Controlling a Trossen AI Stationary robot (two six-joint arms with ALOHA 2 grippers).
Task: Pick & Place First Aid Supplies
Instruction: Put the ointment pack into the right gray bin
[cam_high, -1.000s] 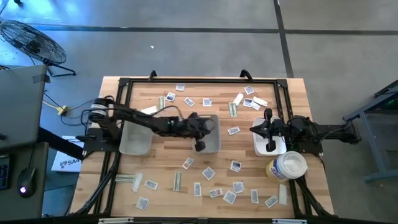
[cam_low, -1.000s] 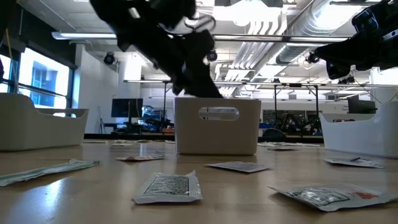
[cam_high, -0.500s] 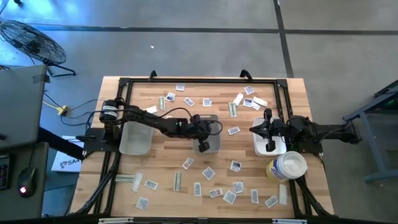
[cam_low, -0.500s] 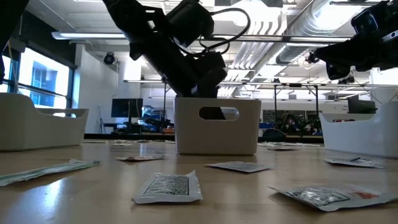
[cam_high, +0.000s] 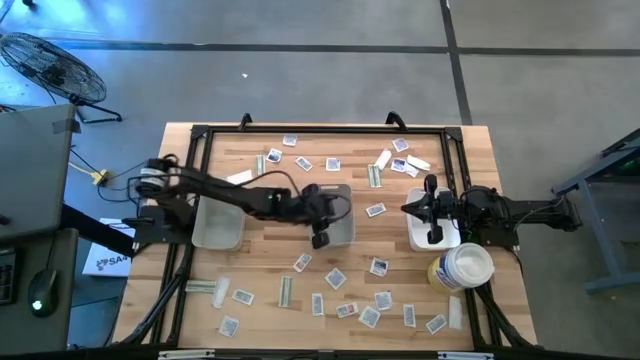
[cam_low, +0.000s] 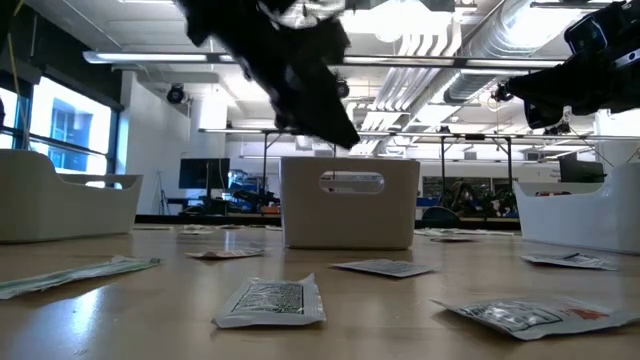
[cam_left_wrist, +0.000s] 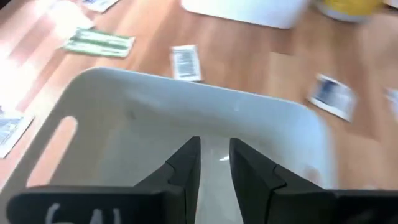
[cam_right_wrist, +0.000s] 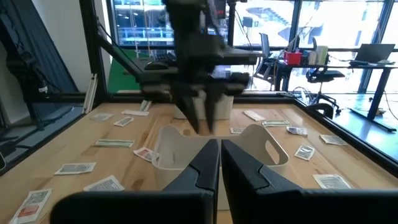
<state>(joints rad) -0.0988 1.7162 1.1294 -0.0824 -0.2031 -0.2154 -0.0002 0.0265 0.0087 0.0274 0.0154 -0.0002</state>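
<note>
First aid supplies (cam_high: 335, 278) are scattered flat over the surface: a dense patch toward the near edge, a looser band along the far edge, odd ones mid-surface like the sachet (cam_high: 376, 210) between the two inner trays. Thin foil/paper packets, so I'd judge them near weightless, floppy, a bit slick, and hard to get under since they lie flush on the wood; best bet is pinching a raised or crinkled edge, e.g. the curled sachet (cam_low: 271, 301) close to the low camera, or nipping a green-white strip (cam_high: 285, 291) across its narrow width. Not fragile. Left end effector (cam_left_wrist: 214, 163) hangs over the grey centre tray (cam_high: 345, 229), fingers slightly parted with a thin white sliver of a packet visible between them; tray looks bare inside from the wrist view. Right end effector (cam_right_wrist: 219, 163) is closed and empty, parked over the white tray (cam_high: 419, 237) at the right edge. A second grey tray (cam_high: 218, 225) sits at the left edge; the round tub (cam_high: 460, 269) with yellow label is just beside the white tray toward the near edge. Obstructions: tray walls, the tub crowding packets at the near right corner, and some near-edge packets lying close enough together that a pinch could take two.
</note>
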